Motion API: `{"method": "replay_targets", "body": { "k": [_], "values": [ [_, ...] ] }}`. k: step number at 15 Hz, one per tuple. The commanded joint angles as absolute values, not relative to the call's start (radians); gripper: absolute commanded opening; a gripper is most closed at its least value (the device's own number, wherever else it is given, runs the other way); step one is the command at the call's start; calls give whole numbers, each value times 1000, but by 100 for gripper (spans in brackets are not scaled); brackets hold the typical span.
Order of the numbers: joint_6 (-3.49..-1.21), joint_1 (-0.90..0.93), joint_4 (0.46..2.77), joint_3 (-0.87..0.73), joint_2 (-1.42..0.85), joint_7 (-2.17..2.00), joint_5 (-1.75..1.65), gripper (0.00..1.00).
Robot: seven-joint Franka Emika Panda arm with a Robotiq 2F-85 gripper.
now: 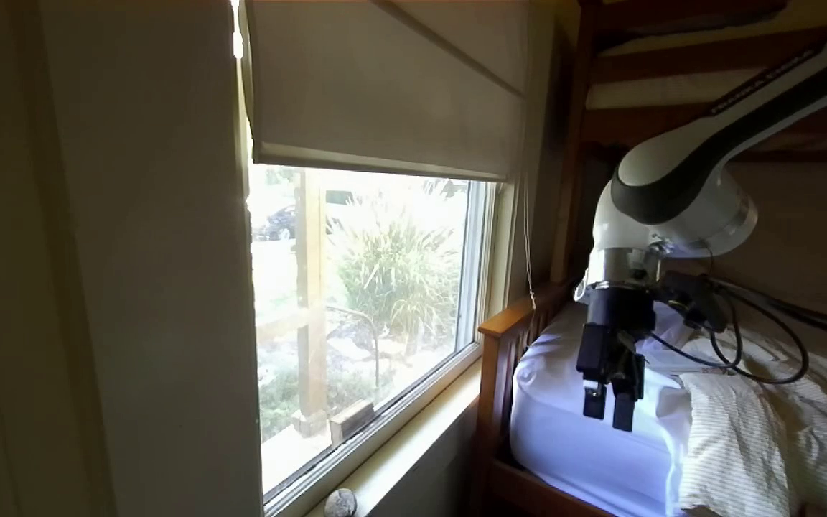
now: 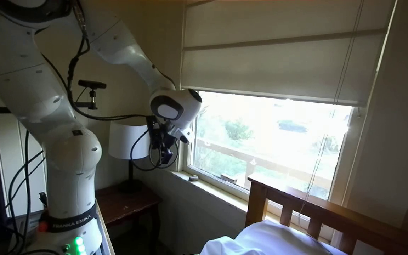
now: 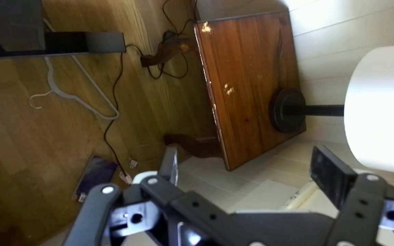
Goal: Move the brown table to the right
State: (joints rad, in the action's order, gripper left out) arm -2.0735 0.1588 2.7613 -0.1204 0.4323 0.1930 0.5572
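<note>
Wrist view: black two-fingered tool [image 3: 248, 171] released, fingers [image 3: 332, 176] spread, nothing between them.
Reddish-brown wooden worktop [image 3: 251, 75]: the table to move; in the corner near the half-shaded window [image 2: 267, 148], apart from the tool.
White drum lampshade [image 3: 385, 109]: seems near one finger, gap unclear from where I stand; a low approach could knock it.
Round black lamp base [image 3: 286, 112]: on the worktop; a sharp shove could topple it.
Thin dark cord [image 3: 169, 35]: by a curved leg [image 3: 171, 51]; might snag.
</note>
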Motion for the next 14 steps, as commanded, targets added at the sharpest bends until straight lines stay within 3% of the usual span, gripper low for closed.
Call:
{"method": "replay_targets", "body": {
  "k": [1,6,14],
  "values": [
    [-2113,168,2760,-60,285,209,615,100],
    [-2142,156,2762,18,136,158,605,100],
    [-2120,135,2755,29,141,166,589,100]
  ]
}}
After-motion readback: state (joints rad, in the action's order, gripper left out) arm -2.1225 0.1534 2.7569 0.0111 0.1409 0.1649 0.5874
